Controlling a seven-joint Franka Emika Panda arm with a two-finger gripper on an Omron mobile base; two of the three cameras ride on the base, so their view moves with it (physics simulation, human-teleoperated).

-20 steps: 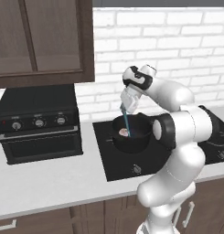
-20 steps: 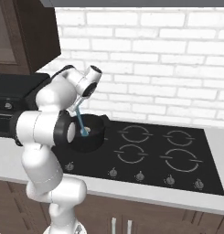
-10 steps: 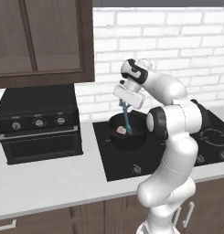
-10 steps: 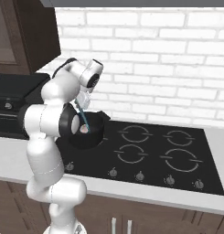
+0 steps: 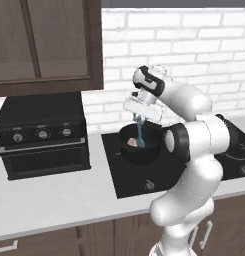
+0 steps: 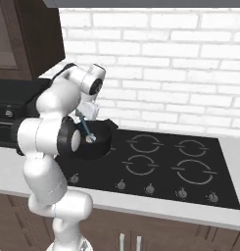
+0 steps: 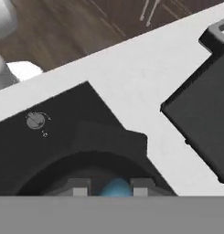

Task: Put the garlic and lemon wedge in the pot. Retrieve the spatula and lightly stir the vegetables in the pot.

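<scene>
- Gripper (image 5: 139,116) closed on the spatula (image 5: 140,131), holding it by the upper end, blade down inside the pot (image 5: 139,144).
- Compared with a second ago: hand swung from the pot's right side toward its left and back rim, wrist rolled over, spatula still leaning the same way. Reads as a stirring sweep under way.
- Same shift from the right base view: gripper (image 6: 83,116) now closer to the wall side, teal spatula (image 6: 86,130) slanting down into the pot (image 6: 96,142).
- Pot itself still on the front-left burner of the cooktop (image 5: 194,170); slight sliding between the earlier pictures and now.
- Pale lump beside the blade, inside the pot: probably the garlic (image 5: 131,142). Lemon wedge not made out; too small or hidden by the blade and the pot wall.
- Hand view: spatula handle as a blue blob (image 7: 116,188) between the two fingertips (image 7: 79,191), pot rim (image 7: 109,141) curving just ahead, a cooktop knob (image 7: 35,120) and white counter (image 7: 131,73) beyond.
- Meaning for the task: loading apparently done, spatula retrieved, final stirring step in progress. Judged near the end.
- Worth watching: blade pushing against the pot wall and nudging the pot off its burner; so far only a slight nudge seen.
- Toaster oven (image 5: 41,132) on the counter to the left, well apart, untouched.
</scene>
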